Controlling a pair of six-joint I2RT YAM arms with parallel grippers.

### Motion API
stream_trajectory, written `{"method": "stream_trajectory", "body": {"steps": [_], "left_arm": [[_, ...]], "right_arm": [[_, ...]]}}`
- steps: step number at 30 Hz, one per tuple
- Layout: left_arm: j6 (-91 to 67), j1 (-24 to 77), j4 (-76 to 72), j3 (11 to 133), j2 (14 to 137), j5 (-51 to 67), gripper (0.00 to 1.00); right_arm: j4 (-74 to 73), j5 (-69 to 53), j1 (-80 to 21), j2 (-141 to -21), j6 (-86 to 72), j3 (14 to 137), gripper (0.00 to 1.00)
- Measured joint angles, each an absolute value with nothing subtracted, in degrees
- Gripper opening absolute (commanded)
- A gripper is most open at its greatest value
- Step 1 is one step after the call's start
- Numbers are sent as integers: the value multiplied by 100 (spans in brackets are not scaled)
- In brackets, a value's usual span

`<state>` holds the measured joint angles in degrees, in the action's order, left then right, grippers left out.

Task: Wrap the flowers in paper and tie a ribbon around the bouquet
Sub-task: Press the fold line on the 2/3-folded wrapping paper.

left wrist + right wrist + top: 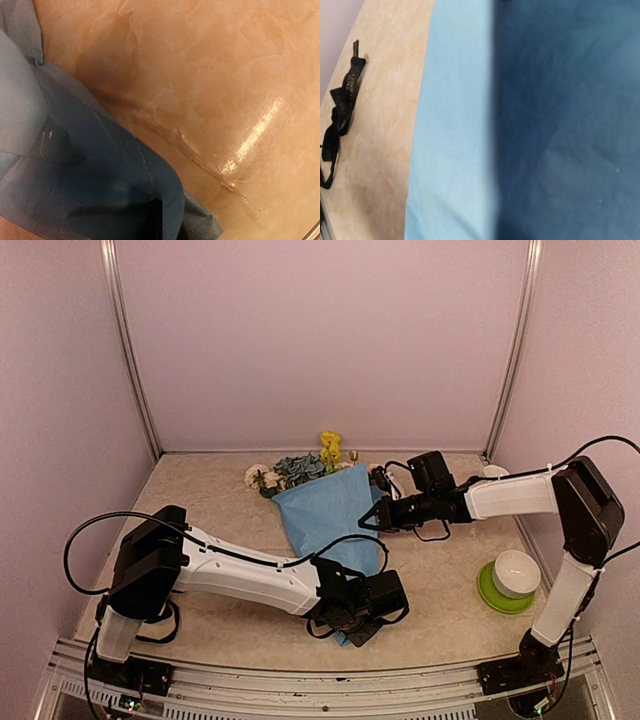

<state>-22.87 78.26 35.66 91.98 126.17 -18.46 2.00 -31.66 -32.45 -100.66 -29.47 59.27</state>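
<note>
Wrapping looks nearly done: paper (325, 510) cones the flowers (298, 468) on the table (200, 500); ribbon (342, 100) lies untied beside it. Left pincer (350, 625), closed, sits at the paper's tip; right pincer (372, 518), closed, at its edge.

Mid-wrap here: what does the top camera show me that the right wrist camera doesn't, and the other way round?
Only the top view: the flowers at the far end of the paper, the left arm reaching to its near tip, the right arm at its right edge, and a white bowl on a green plate. Only the right wrist view: the ribbon, lying loose on the table, apart from the paper. Both: the paper and the table.
</note>
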Motion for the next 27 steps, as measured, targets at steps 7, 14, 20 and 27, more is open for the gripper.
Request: {"method": "stream_trajectory", "body": {"steps": [7, 14, 20, 27], "left_arm": [[-2117, 7819, 3557, 9188, 12571, -1686, 12], [-1852, 7856, 3538, 9070, 12256, -1415, 24], [-1498, 7950, 3341, 8853, 11959, -1063, 62], [-1122, 7891, 2255, 7972, 10285, 43, 45]], "right_arm": [[307, -3188, -3208, -10106, -2928, 5848, 0], [462, -3216, -3168, -10357, -2915, 5791, 0], [582, -3212, -3135, -10357, -2912, 5717, 0], [687, -3273, -3120, -10372, -2941, 5531, 0]]}}
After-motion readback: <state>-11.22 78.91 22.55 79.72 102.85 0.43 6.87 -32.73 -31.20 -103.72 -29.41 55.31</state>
